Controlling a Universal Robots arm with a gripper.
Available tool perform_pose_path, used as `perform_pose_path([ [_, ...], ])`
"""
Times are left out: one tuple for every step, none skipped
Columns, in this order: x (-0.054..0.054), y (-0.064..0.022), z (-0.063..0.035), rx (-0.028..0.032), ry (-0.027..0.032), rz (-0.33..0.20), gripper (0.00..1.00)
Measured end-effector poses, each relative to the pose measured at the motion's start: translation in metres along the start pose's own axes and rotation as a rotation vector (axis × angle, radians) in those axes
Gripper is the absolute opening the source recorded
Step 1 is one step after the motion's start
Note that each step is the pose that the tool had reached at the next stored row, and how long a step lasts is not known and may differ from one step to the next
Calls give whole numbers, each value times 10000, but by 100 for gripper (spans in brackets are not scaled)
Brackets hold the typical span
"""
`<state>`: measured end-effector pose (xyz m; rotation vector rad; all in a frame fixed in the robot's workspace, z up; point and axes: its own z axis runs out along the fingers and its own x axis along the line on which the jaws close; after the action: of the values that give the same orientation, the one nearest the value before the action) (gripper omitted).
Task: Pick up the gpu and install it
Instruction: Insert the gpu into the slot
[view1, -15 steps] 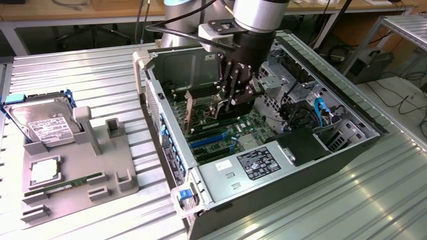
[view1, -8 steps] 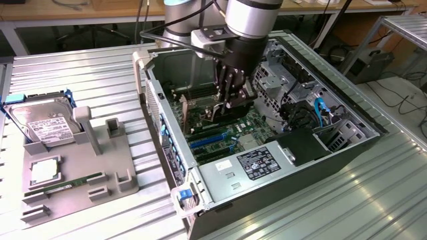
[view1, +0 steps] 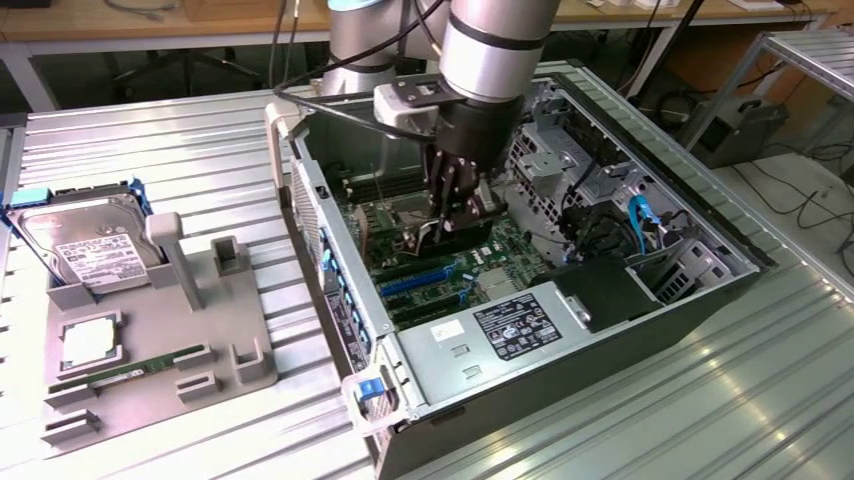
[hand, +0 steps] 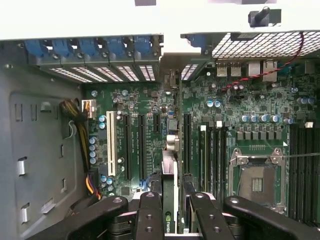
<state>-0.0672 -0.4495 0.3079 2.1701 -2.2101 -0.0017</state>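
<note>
My gripper (view1: 451, 200) is down inside the open computer case (view1: 334, 300), shut on the gpu (view1: 470, 214), a dark card held on edge just above the motherboard (view1: 461, 272). In the wrist view the black fingers (hand: 150, 212) clamp the gpu (hand: 170, 167) from both sides. Its silver bracket end points toward the case's rear slot openings (hand: 125, 72). The card hangs in line with the long black expansion slots (hand: 142, 145) and the slot beside them (hand: 186, 145). I cannot tell whether its edge touches a slot. The gripper (hand: 171, 202) sits over the board's middle.
A grey tray (view1: 247, 350) on the exterior view's left holds a silver hard drive (view1: 83, 245), a green memory stick (view1: 134, 370) and a square chip (view1: 87, 342). Inside the case are the power supply (view1: 514, 325), blue-tipped cables (view1: 641, 225), the empty CPU socket (hand: 257, 181) and a yellow-black cable bundle (hand: 80, 130).
</note>
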Motion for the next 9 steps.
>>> perform_pose_path([
  [0, 0, 16, 0, 0, 0, 26],
  [-1, 0, 36, 0, -1, 0, 26],
  [-2, -1, 60, 0, -1, 1, 26],
  [-2, -1, 79, 0, -1, 1, 26],
  [-3, -1, 107, 0, -1, 1, 26],
  [-4, 1, 136, -1, -1, 2, 26],
  [-5, 3, 172, 0, -2, 1, 26],
  [-6, 7, 199, 0, -4, 1, 26],
  [-6, 12, 221, 0, -11, -3, 26],
])
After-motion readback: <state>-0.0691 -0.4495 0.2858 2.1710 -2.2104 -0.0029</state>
